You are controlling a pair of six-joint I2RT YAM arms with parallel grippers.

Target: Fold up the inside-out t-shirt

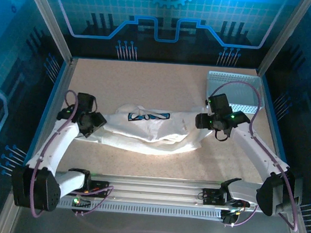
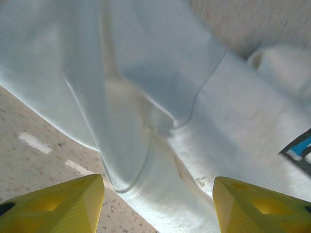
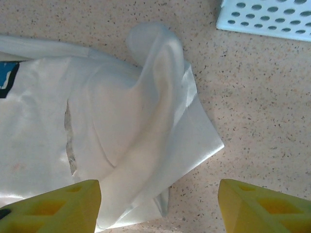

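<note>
The white t-shirt (image 1: 149,128) lies stretched and rumpled across the middle of the table, its blue-and-dark logo (image 1: 148,116) facing up. My left gripper (image 1: 98,124) hovers at the shirt's left end, open; in the left wrist view its yellow fingers (image 2: 63,206) straddle a bunched fold of the shirt (image 2: 160,121) without pinching it. My right gripper (image 1: 200,120) stands open over the shirt's right end. In the right wrist view a folded corner of the shirt (image 3: 146,131) lies between and ahead of the yellow fingertips (image 3: 262,208).
A light blue perforated basket (image 1: 235,90) stands at the back right, close behind the right arm; its wall (image 3: 267,17) appears at the top of the right wrist view. Metal frame posts line both table sides, and a rail runs along the near edge.
</note>
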